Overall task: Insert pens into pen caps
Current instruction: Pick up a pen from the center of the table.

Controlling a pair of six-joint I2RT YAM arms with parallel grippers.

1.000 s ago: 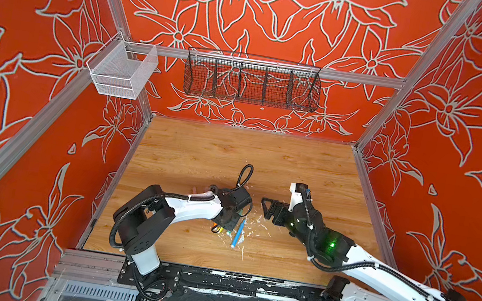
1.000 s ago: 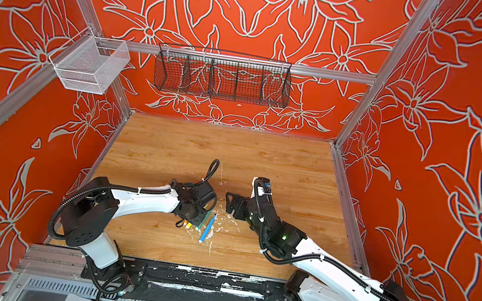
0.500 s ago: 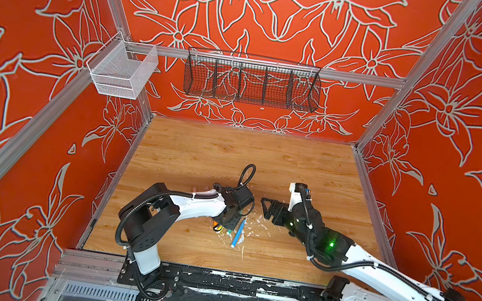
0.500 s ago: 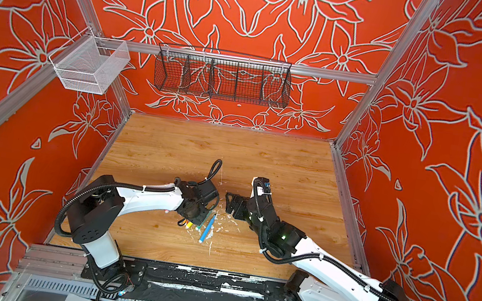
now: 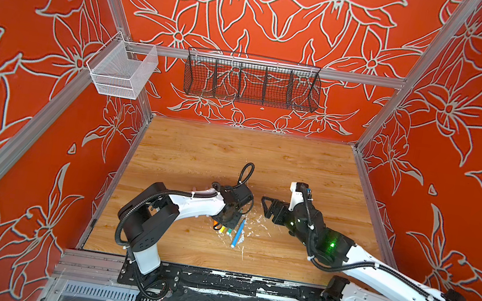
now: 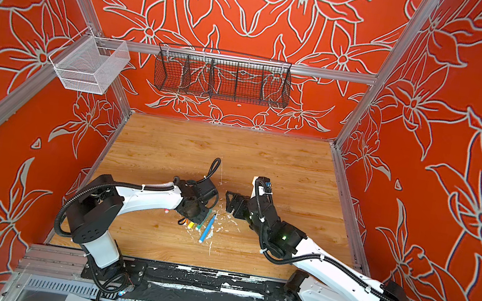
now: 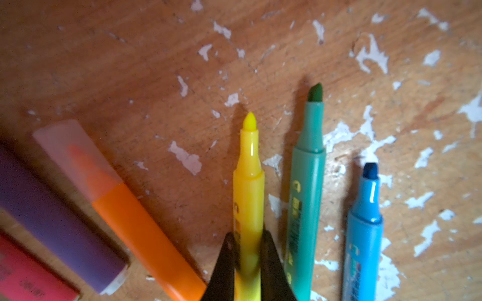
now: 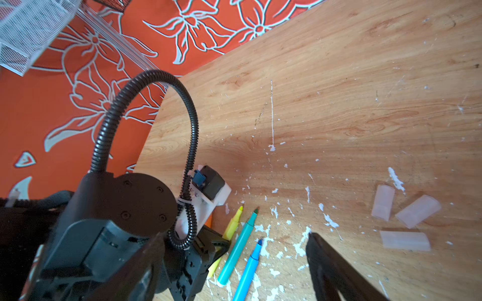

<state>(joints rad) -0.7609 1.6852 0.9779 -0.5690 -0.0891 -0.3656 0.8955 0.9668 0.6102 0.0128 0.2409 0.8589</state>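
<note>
The walls (image 5: 285, 18) are orange-red, covered in large lily flowers drawn in pale grey outline. The tabletop (image 5: 232, 156) is honey-brown wood grain, speckled with white flecks (image 7: 186, 157). The wire basket (image 5: 251, 83) is black and the mesh basket (image 5: 121, 73) is white.

The left arm (image 5: 192, 205) and right arm (image 5: 392, 277) are white with black joints and black ribbed cable. A green light (image 5: 330, 245) glows on the right one. The left hand (image 7: 247, 250) has black fingers.

The yellow pen (image 7: 249, 182) has a yellow tip. The green pen (image 7: 307, 182) is teal with a dark green tip and black-and-gold lettering. The blue pen (image 7: 365, 221) is sky blue with a navy tip. The orange pen (image 7: 135, 219) shows through its frosted, colourless cap (image 7: 60, 140). The purple pen (image 7: 52, 219) has a whitish end, and the pink pen (image 7: 26, 276) carries dark lettering. The loose pen caps (image 8: 383, 202) are milky translucent.
</note>
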